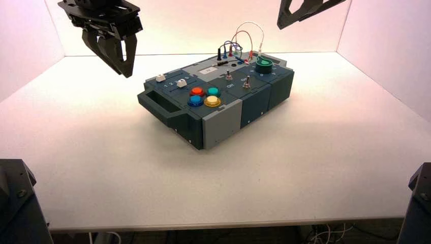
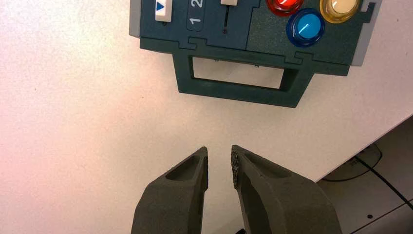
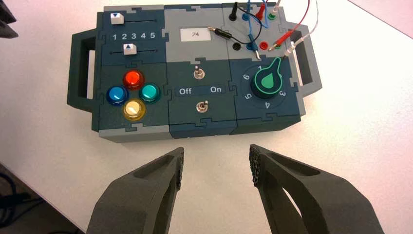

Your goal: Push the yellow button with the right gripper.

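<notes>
The yellow button is the front right one of a cluster of round buttons on the dark teal box. It also shows in the right wrist view and at the edge of the left wrist view. My right gripper hangs high above the back of the table, to the right of the box and well apart from the button. Its fingers are wide open and empty in the right wrist view. My left gripper hangs high at the back left, slightly open and empty.
An orange-red button, a teal-green button and a blue button surround the yellow one. The box also bears two white sliders, two toggle switches marked Off and On, a green-rimmed knob, plugged wires and side handles.
</notes>
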Motion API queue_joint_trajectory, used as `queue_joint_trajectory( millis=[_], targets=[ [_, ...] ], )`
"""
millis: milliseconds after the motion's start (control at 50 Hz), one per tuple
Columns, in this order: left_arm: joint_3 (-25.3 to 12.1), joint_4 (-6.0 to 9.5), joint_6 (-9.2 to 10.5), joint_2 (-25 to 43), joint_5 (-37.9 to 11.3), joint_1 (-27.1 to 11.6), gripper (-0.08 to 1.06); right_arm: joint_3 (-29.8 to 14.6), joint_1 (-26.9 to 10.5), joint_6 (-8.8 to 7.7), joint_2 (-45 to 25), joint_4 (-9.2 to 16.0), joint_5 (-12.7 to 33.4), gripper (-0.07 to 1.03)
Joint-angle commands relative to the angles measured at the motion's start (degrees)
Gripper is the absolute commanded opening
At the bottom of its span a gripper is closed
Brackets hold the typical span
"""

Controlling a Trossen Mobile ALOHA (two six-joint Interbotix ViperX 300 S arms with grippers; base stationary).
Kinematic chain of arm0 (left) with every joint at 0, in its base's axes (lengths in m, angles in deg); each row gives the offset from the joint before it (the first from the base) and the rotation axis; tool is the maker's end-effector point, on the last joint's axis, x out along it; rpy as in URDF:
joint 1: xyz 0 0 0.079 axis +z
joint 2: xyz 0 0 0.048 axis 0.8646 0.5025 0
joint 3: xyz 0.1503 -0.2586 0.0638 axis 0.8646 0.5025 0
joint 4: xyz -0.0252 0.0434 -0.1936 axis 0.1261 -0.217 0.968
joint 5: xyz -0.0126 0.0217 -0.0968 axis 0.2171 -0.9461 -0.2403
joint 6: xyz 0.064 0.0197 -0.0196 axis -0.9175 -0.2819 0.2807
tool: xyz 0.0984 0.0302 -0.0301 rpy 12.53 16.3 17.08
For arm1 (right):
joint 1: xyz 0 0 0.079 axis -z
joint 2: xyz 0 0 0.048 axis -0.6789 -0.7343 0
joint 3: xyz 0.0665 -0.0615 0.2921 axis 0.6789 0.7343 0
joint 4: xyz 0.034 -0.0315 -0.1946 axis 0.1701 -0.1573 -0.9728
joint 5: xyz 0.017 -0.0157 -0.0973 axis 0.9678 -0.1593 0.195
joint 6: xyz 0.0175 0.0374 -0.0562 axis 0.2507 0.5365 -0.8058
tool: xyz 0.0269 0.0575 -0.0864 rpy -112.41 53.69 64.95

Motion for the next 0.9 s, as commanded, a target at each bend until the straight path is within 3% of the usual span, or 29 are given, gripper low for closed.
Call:
queue_joint_trajectory(
  millis=[20, 720, 820, 900],
  targets=[
    [-1.32, 0.00, -0.18, -0.70, 0.09, -0.35, 0.29, -0.97, -0.09, 0.18, 0.53, 0.18, -0.26, 0.70],
    [-1.49, -0.62, 0.00, -2.46, 0.00, -0.09, 0.29, -1.32, -0.09, 0.09, 0.18, 0.18, 0.79, 0.70],
    [-1.41, -0.97, 0.26, -4.39, 0.18, 1.85, 0.30, -1.93, -0.09, 0.18, -0.35, 0.44, 0.88, 0.69],
    [-1.41, -0.88, 0.79, -6.15, 0.62, 3.96, 0.39, -2.90, -0.09, 0.18, -1.58, 1.32, 1.14, 0.64]
  ],
)
